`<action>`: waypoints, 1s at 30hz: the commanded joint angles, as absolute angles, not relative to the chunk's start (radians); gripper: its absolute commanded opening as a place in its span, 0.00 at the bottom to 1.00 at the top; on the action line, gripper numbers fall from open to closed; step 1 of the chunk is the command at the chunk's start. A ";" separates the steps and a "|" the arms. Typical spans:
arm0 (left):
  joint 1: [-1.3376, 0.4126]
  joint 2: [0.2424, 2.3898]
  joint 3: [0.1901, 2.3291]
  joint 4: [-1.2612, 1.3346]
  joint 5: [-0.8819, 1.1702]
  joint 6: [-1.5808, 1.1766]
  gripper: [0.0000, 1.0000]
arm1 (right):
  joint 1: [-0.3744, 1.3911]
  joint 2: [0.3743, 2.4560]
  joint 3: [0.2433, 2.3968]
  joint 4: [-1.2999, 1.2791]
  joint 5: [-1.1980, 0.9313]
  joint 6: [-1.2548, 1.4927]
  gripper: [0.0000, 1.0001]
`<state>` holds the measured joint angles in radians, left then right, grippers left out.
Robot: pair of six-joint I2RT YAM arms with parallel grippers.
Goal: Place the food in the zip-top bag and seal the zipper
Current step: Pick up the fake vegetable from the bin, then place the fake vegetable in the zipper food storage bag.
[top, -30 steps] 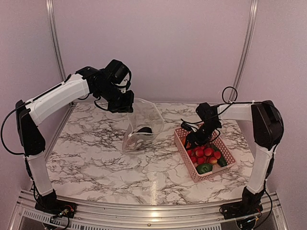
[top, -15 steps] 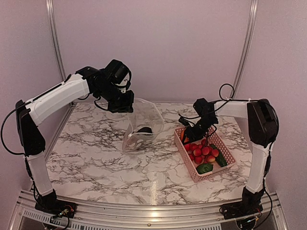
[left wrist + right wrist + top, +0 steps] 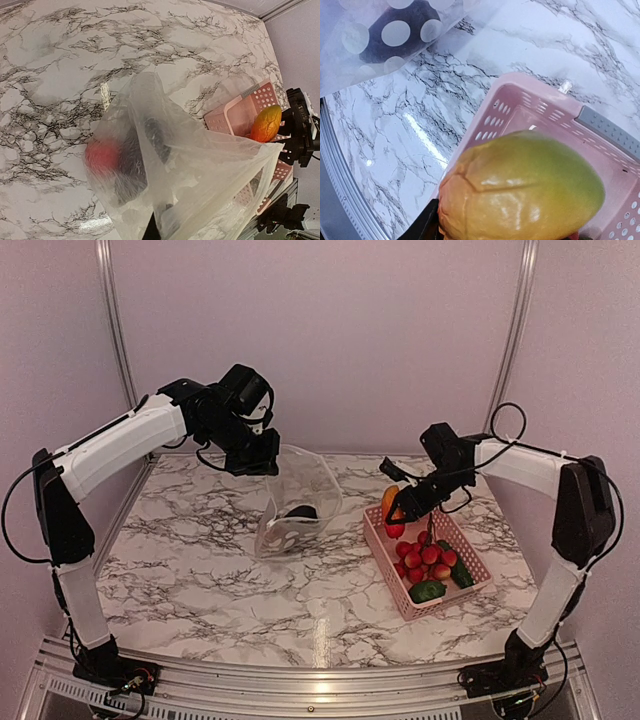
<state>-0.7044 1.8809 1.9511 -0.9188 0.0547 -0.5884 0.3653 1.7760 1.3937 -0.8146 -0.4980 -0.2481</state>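
The clear zip-top bag (image 3: 296,502) hangs open from my left gripper (image 3: 262,464), which is shut on its upper rim. Inside lie a dark purple eggplant (image 3: 301,511) and a red round fruit (image 3: 102,156); white dots show on the bag's face in the right wrist view (image 3: 395,33). My right gripper (image 3: 396,512) is shut on an orange-and-green oval fruit (image 3: 520,187), held above the far left corner of the pink basket (image 3: 394,585). Its lower end is red. The zipper is not distinguishable.
The pink basket at the right holds several red fruits (image 3: 425,558), a green pepper (image 3: 426,591) and a cucumber (image 3: 461,575). Marble tabletop (image 3: 200,570) lies around the bag. Metal frame posts stand at the back corners.
My right gripper rose out of the basket with the orange-and-green fruit and moved hardly at all sideways. The left arm and the bag stayed still.
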 commanded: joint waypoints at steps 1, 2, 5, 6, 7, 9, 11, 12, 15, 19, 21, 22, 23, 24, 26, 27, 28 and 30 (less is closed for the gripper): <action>-0.703 1.869 1.952 -0.950 0.069 -0.600 0.00 | 0.356 1.724 1.414 -0.864 -0.561 -0.354 0.36; -0.704 1.867 1.948 -0.948 0.067 -0.601 0.00 | 0.356 1.714 1.430 -0.875 -0.569 -0.372 0.36; -0.704 1.857 1.934 -0.941 0.063 -0.604 0.00 | 0.356 1.687 1.480 -0.909 -0.584 -0.426 0.36; -0.704 1.855 1.930 -0.936 0.062 -0.605 0.00 | 0.356 1.680 1.497 -0.916 -0.585 -0.441 0.36; -0.704 1.851 1.925 -0.932 0.061 -0.606 0.00 | 0.357 1.674 1.515 -0.922 -0.586 -0.458 0.36; -0.704 1.844 1.915 -0.919 0.062 -0.611 0.00 | 0.359 1.668 1.563 -0.933 -0.598 -0.472 0.36; -0.704 1.836 1.901 -0.903 0.065 -0.618 0.00 | 0.369 1.665 1.619 -0.949 -0.616 -0.486 0.36; -0.704 1.832 1.896 -0.894 0.068 -0.622 0.00 | 0.377 1.663 1.644 -0.952 -0.621 -0.493 0.36; -0.704 1.822 1.878 -0.865 0.080 -0.630 0.00 | 0.425 1.654 1.708 -0.952 -0.622 -0.512 0.36; -0.705 1.819 1.868 -0.836 0.098 -0.631 0.00 | 0.515 1.650 1.757 -0.931 -0.605 -0.520 0.34; -0.706 1.818 1.867 -0.825 0.106 -0.633 0.00 | 0.570 1.659 1.781 -0.923 -0.594 -0.521 0.33; -0.706 1.818 1.866 -0.820 0.111 -0.635 0.00 | 0.589 1.666 1.794 -0.920 -0.590 -0.521 0.33; -0.706 1.817 1.864 -0.816 0.115 -0.635 0.00 | 0.608 1.675 1.807 -0.916 -0.587 -0.523 0.33; -0.706 1.815 1.861 -0.810 0.120 -0.636 0.00 | 0.627 1.685 1.823 -0.916 -0.583 -0.525 0.33; -0.706 1.812 1.854 -0.798 0.127 -0.639 0.00 | 0.659 1.708 1.850 -0.910 -0.574 -0.532 0.33; -0.706 1.811 1.851 -0.793 0.131 -0.639 0.00 | 0.672 1.718 1.859 -0.904 -0.567 -0.532 0.33; -0.706 1.810 1.849 -0.788 0.135 -0.639 0.00 | 0.685 1.728 1.869 -0.897 -0.560 -0.534 0.33; -0.706 1.810 1.851 -0.778 0.147 -0.637 0.00 | 0.700 1.753 1.881 -0.884 -0.551 -0.529 0.33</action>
